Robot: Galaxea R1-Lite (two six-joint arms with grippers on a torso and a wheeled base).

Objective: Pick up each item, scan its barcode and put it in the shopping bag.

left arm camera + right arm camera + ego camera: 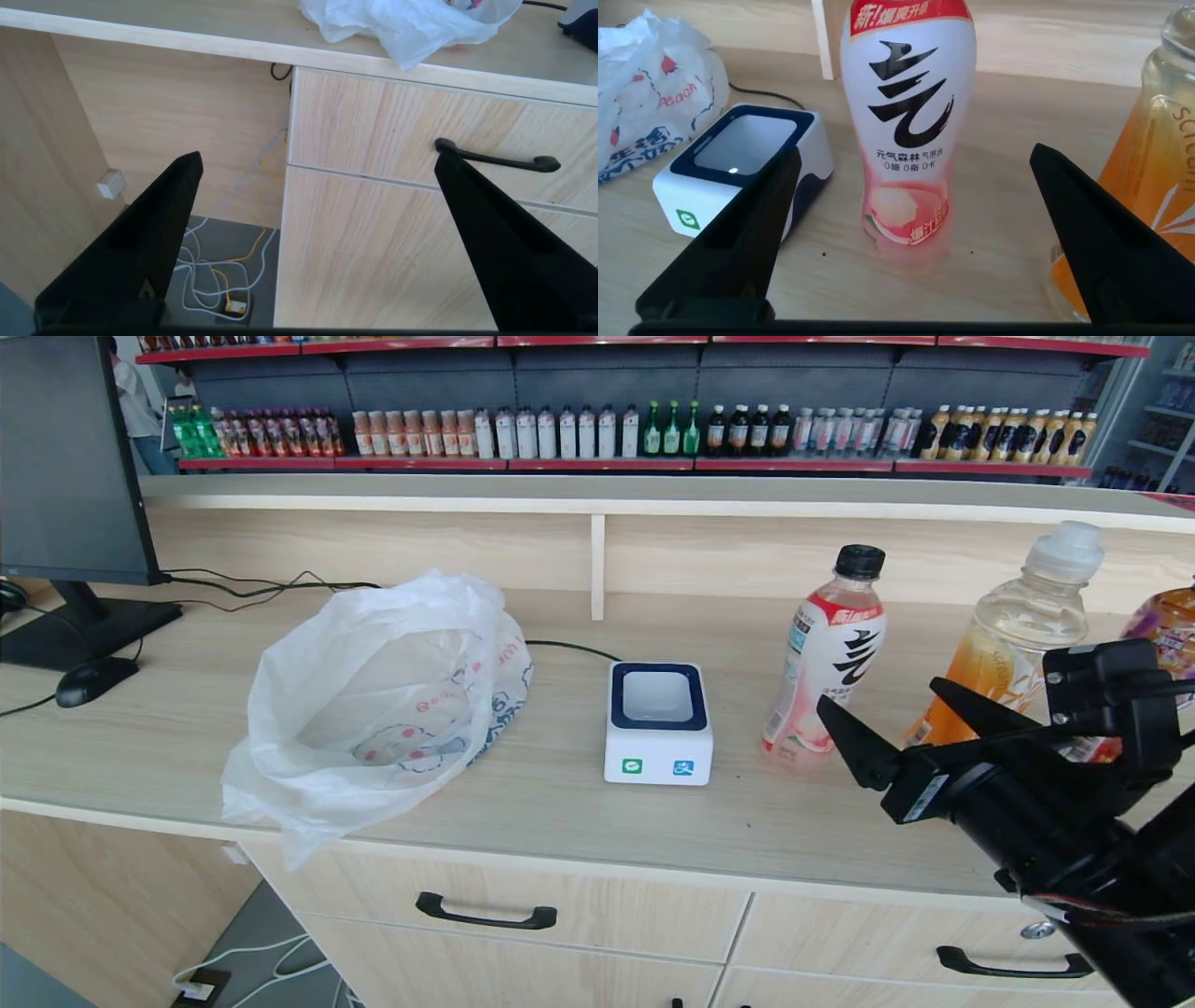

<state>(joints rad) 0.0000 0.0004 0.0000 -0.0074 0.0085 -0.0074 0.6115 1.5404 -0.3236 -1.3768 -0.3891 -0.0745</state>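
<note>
A pink-and-white drink bottle (825,663) with a black cap stands upright on the counter, right of the white barcode scanner (657,722). My right gripper (892,717) is open, just in front of and right of that bottle; its two black fingers frame the bottle (908,131) with a gap on each side. An orange drink bottle (1018,635) stands further right, partly behind the right arm. The white plastic shopping bag (383,695) lies open at the counter's left. My left gripper (318,233) is open below counter height, facing the drawer fronts, with the bag's edge (411,23) above.
A third, purple-labelled item (1167,630) is at the far right edge. A monitor stand (89,621) and mouse (89,681) sit at far left, with cables along the back. A raised wooden ledge (653,504) borders the counter's rear. Drawers with black handles (495,159) lie below.
</note>
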